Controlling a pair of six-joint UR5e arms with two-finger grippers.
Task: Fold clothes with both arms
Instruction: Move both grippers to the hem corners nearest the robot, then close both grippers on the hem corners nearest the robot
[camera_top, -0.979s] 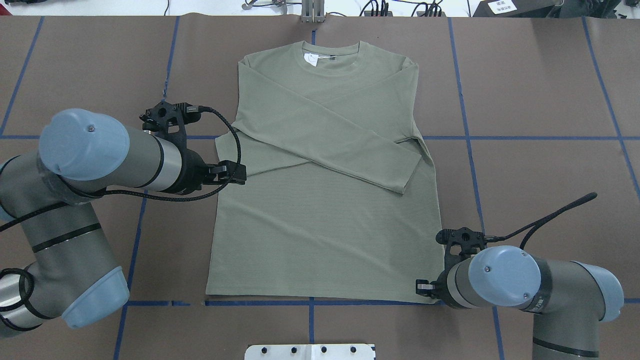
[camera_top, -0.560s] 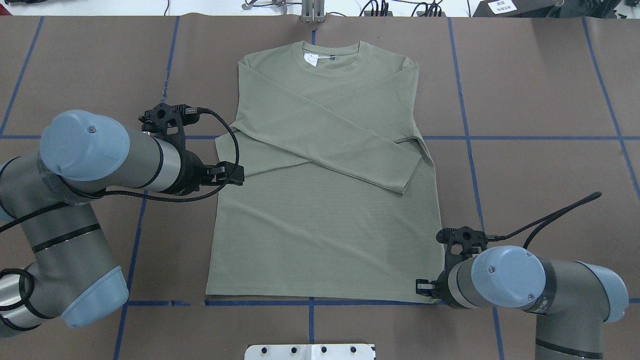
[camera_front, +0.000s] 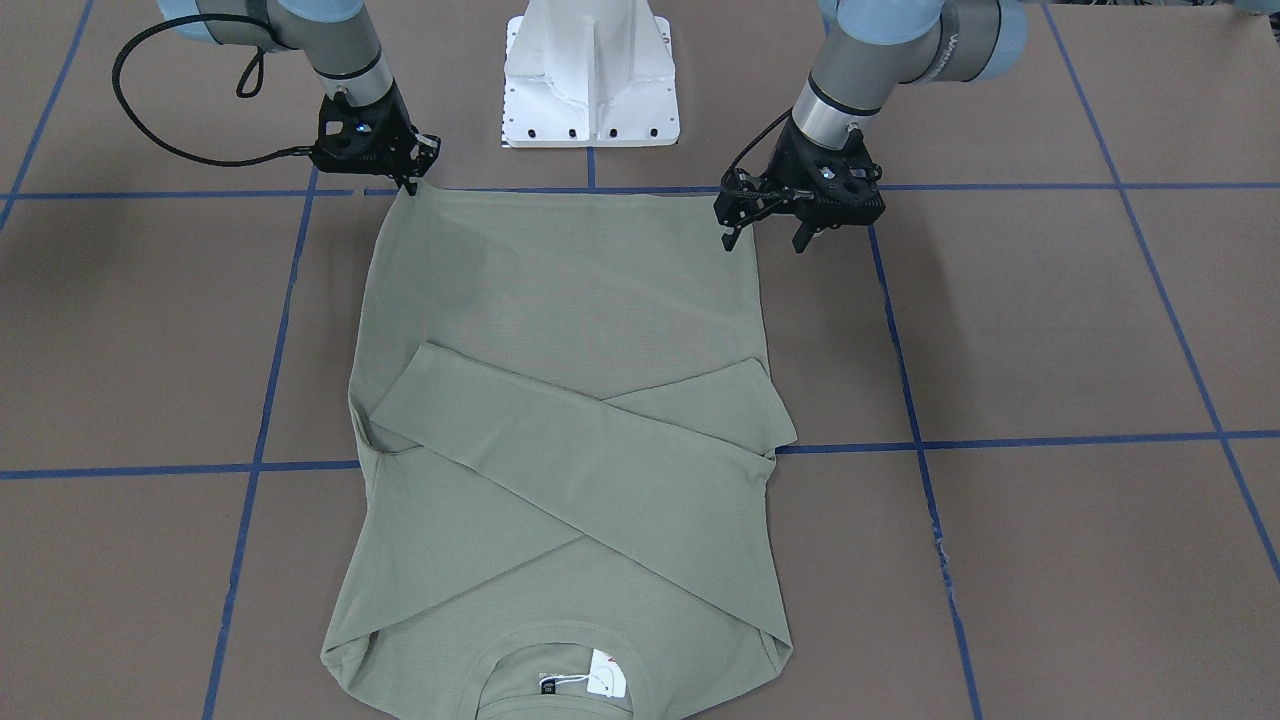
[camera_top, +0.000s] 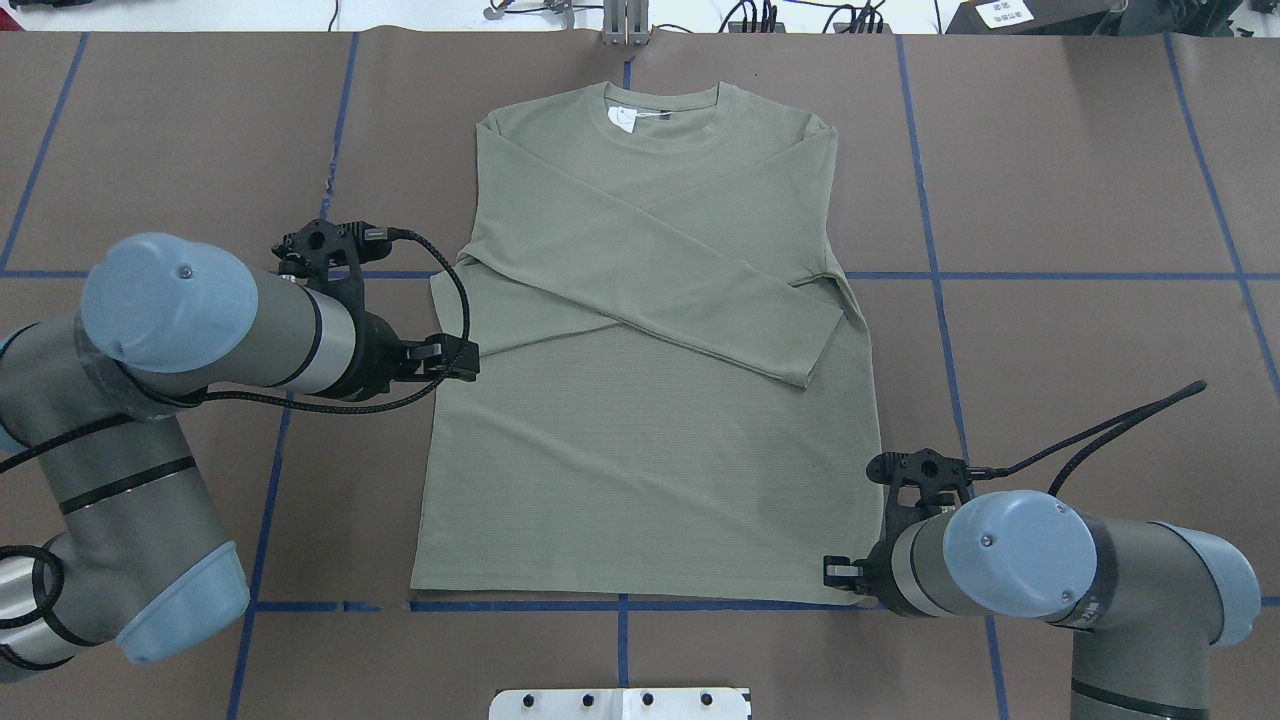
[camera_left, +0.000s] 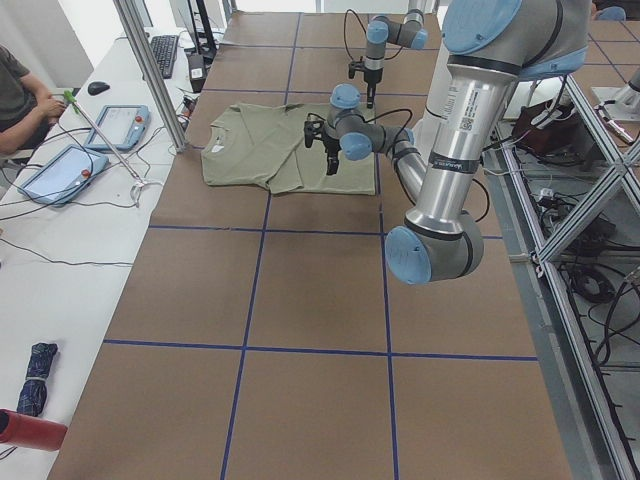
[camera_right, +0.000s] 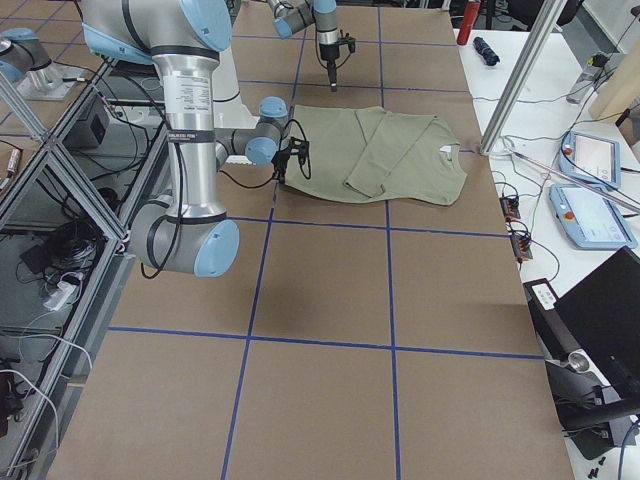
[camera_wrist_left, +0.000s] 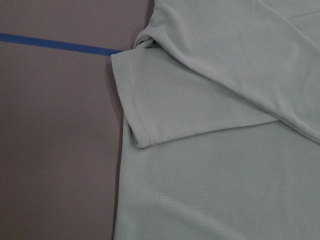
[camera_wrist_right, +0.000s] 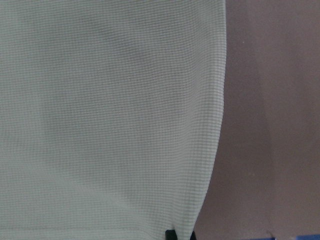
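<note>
Shirt (camera_front: 560, 300) on my front-facing feed lies flat on the brown surface (camera_front: 1050, 330). Its collar is toward the camera and its hem toward the white pedestal (camera_front: 590, 80), and both sleeves are folded across the chest so that they cross. My right claw (camera_front: 410, 182) sits at the hem corner on this feed's left. Its jaws are narrow and pinched on that corner of cloth, which rises to a small point there. My left claw (camera_front: 762, 240) hangs at the shirt's other side with its jaws spread wide and nothing between them.

From overhead, I read the left claw as sitting at the shirt's side edge about halfway down, just beside the sleeve cuff (camera_top: 447, 315) that pokes past the body. The right claw is at the near hem corner, mostly hidden under its own wrist.

The two side cameras show the shirt far off with both arms bent down over it. The claws are too small there for me to judge.

The left wrist feed shows the cuff lying over the shirt's edge, with a blue tape line (camera_wrist_left: 55, 44) beside it. The right wrist feed shows the shirt's side edge running down the frame, and two dark fingertips (camera_wrist_right: 170, 234) at the bottom pinching the cloth's edge.
</note>
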